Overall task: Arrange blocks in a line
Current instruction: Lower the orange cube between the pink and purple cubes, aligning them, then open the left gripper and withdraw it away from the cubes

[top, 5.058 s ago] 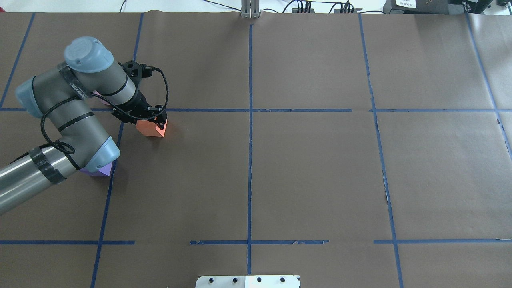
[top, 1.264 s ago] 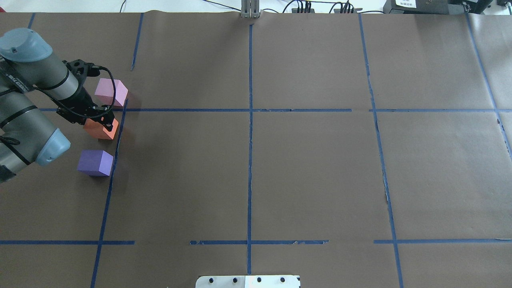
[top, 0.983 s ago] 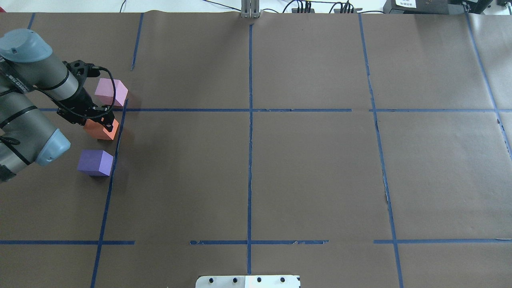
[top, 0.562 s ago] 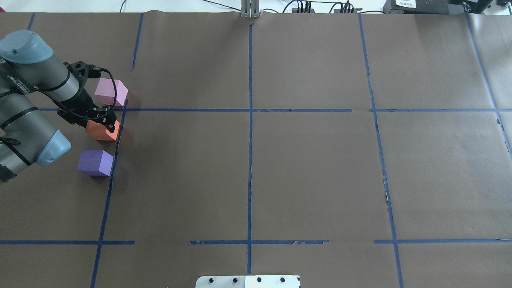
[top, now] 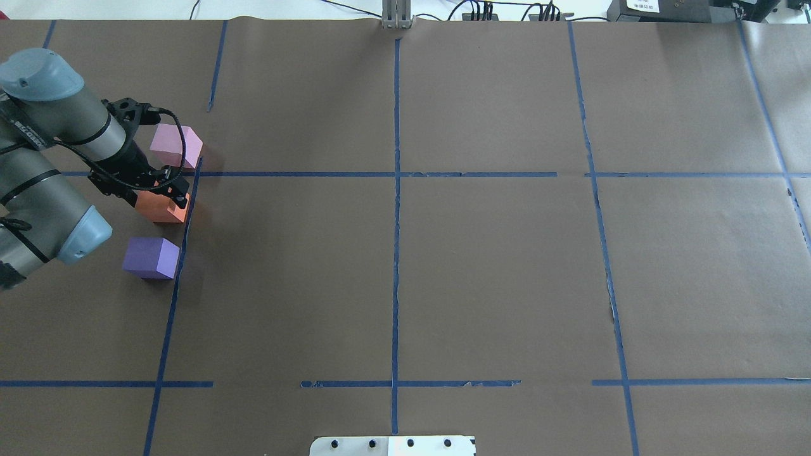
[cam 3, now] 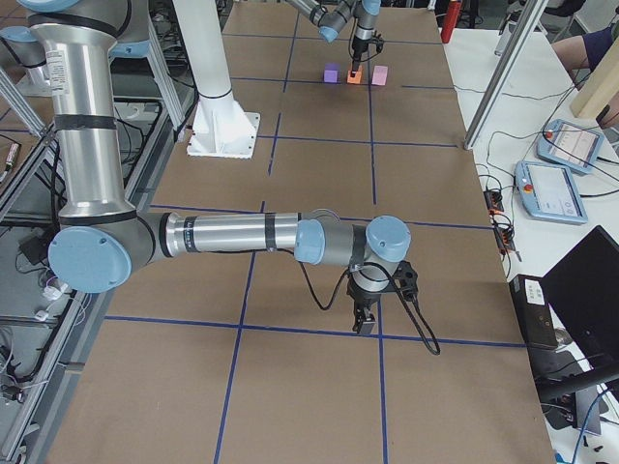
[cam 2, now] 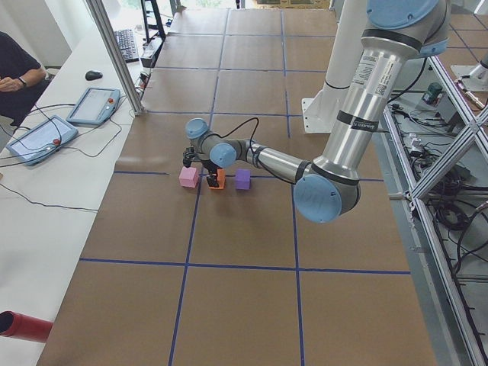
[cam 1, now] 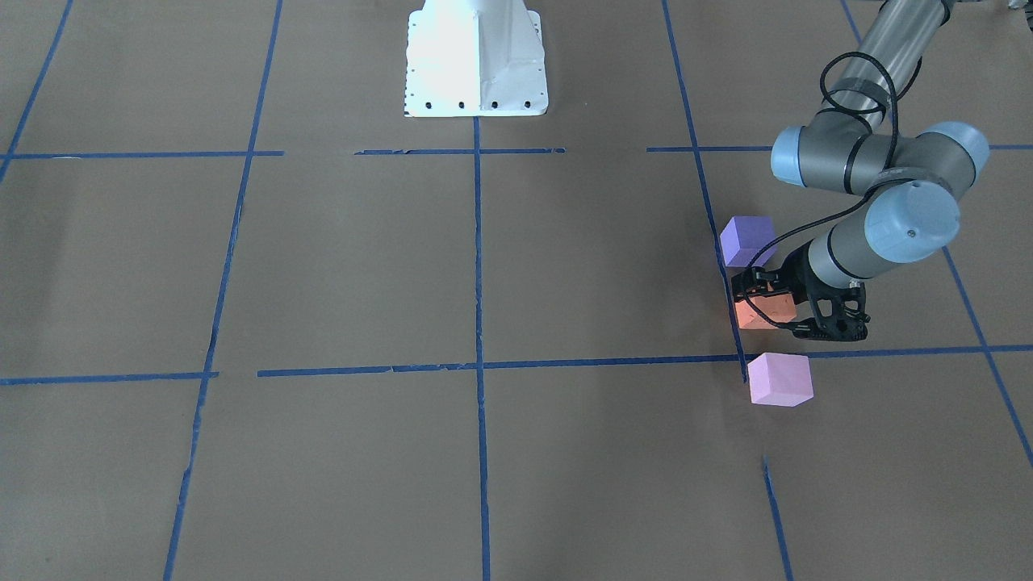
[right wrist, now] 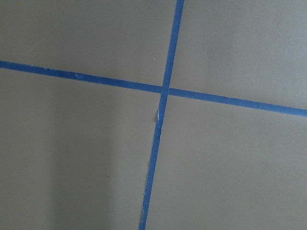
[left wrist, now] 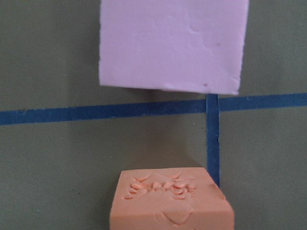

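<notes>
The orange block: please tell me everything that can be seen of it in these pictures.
The orange block is a small matte cube that looks like foam; its side toward the pink block is pitted with small dents. It sits flat on the brown paper, between the pink block and the violet block, apart from both, just beside a blue tape line. The left gripper is down over it, fingers at its sides; whether they press it cannot be told.

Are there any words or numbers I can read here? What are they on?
Nothing here can be read for sure.
White label on the black box at the table's far edge: print too small.
Lettering on the left arm's tube: too blurred.
Orange block, blue-violet block, pink block: no writing.
</notes>
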Robot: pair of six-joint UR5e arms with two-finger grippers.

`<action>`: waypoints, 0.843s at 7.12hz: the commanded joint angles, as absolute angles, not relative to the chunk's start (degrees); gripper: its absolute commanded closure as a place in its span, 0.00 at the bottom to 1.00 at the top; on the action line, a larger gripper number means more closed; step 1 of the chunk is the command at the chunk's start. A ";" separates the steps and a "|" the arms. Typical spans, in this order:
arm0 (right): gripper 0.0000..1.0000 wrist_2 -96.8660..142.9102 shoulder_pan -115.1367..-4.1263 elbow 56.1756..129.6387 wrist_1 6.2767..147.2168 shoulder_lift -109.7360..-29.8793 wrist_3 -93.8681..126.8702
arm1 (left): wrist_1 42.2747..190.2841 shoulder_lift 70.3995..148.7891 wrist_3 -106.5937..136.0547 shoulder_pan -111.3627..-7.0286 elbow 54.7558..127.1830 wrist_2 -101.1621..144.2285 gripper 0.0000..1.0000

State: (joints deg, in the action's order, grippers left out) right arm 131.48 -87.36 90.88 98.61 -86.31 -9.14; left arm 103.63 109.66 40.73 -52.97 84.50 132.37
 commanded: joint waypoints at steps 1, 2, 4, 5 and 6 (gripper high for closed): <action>0.00 131.48 -87.36 90.88 98.61 -86.31 -9.14 | 103.36 109.43 40.87 -53.43 85.95 131.92 0.00; 0.00 131.48 -87.36 90.88 98.61 -86.31 -9.14 | 103.01 109.34 40.87 -53.61 87.09 131.84 0.00; 0.00 131.48 -87.36 90.88 98.61 -86.31 -9.14 | 102.40 108.98 41.04 -54.31 89.02 131.40 0.00; 0.00 131.48 -87.36 90.88 98.61 -86.31 -9.14 | 100.30 108.98 40.87 -55.36 90.77 130.96 0.00; 0.00 131.48 -87.36 90.88 98.61 -86.31 -9.14 | 99.33 108.90 40.87 -55.98 92.27 130.26 0.00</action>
